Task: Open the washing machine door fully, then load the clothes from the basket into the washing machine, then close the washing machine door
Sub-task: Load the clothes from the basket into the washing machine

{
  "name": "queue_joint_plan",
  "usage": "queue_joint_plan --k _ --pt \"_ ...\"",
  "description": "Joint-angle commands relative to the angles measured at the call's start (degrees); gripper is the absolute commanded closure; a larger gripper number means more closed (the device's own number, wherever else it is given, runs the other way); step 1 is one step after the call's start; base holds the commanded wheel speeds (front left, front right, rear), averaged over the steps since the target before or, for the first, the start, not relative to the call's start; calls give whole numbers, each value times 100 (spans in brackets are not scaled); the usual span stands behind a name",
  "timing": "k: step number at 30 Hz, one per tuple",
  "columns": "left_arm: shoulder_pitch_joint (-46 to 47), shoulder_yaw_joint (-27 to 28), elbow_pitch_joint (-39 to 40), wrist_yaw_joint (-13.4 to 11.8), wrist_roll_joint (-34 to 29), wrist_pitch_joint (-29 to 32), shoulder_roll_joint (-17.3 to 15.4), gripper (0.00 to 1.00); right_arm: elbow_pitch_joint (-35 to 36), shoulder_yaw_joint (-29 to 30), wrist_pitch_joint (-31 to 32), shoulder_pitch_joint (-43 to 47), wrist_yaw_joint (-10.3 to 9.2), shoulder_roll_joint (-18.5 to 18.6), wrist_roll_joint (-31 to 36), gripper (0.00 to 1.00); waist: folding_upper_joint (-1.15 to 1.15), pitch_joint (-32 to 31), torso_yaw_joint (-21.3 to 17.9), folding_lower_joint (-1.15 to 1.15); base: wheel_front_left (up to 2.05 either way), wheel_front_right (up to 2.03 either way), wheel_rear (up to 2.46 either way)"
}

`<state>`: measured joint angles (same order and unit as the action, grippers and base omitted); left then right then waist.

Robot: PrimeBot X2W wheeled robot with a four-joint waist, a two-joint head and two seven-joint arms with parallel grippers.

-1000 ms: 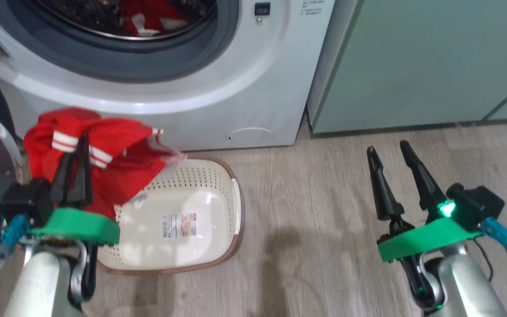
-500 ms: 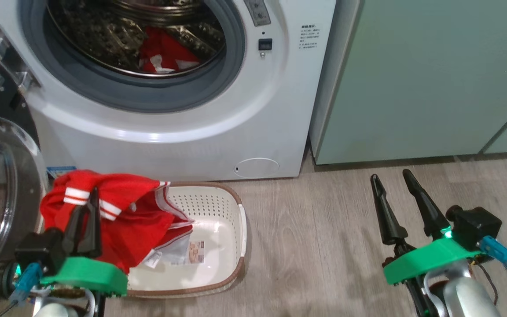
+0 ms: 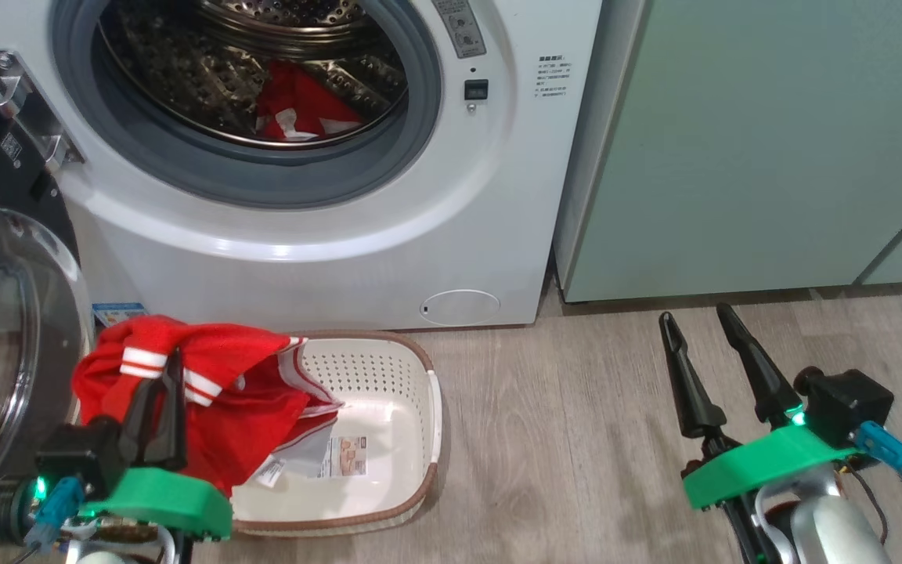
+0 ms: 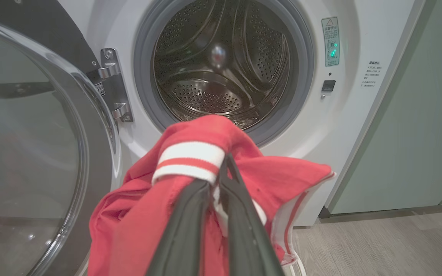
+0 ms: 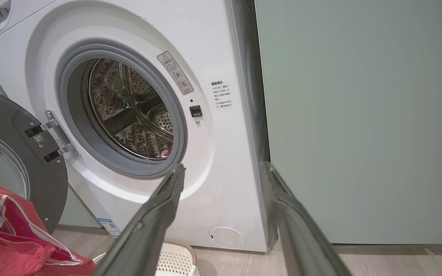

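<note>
**Washing machine** [image 3: 326,258], one. White front-loader on the floor [image 3: 576,439], mouth open. It has one grey gasket [image 3: 263,176] ringing one perforated steel drum [image 3: 177,78]. One round hatch [image 3: 460,307] sits low on the front, and one blue sticker [image 3: 116,314] is at the lower left corner.

**Washing machine door** [image 3: 5,313], one. Swung wide to the robot's left on one metal hinge [image 3: 24,102]. The clear glass bowl bulges at the left edge of the head view, with the black rim behind it.

**Basket** [image 3: 412,486], one. Cream with a brown rim, on the floor just in front of the machine. One paper label [image 3: 347,457] shows on its bottom.

**Clothes** [image 3: 247,392], two lots, both red with white trim.
- Lot one is a bundle raised over the basket's left end, below the machine's mouth, with its lower folds hanging into the basket. I cannot tell whether it is one garment or more.
- Lot two, a second red piece [image 3: 298,102], lies inside the drum near the front.

**Left gripper** [image 3: 169,372], one. Jaws pinched tight on a white-striped cuff of the raised bundle.

**Right gripper** [image 3: 694,315], one. Jaws spread wide and holding nothing, over bare floor well to the right of the basket.

**Cabinets** [image 3: 733,141], pale green, two fronts in view. They stand just beside the machine on its right.
</note>
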<state>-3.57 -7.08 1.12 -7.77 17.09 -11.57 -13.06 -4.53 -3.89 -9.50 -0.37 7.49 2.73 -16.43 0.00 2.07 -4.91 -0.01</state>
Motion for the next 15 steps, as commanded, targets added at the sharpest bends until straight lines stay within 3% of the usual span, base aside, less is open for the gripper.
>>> queue_joint_plan --k 1,9,15 --pt "200 220 254 -37 -7 14 -134 100 224 -128 3 -100 0 15 25 0 0 7 -1 1 0 0 0" --pt "351 211 271 -56 15 41 -163 100 286 -152 -21 -169 0 15 11 0 0 183 -27 1 0 0 0" --pt "971 128 74 58 34 155 -216 100 440 -262 -73 -303 0 15 -7 0 0 611 -148 1 0 0 0"
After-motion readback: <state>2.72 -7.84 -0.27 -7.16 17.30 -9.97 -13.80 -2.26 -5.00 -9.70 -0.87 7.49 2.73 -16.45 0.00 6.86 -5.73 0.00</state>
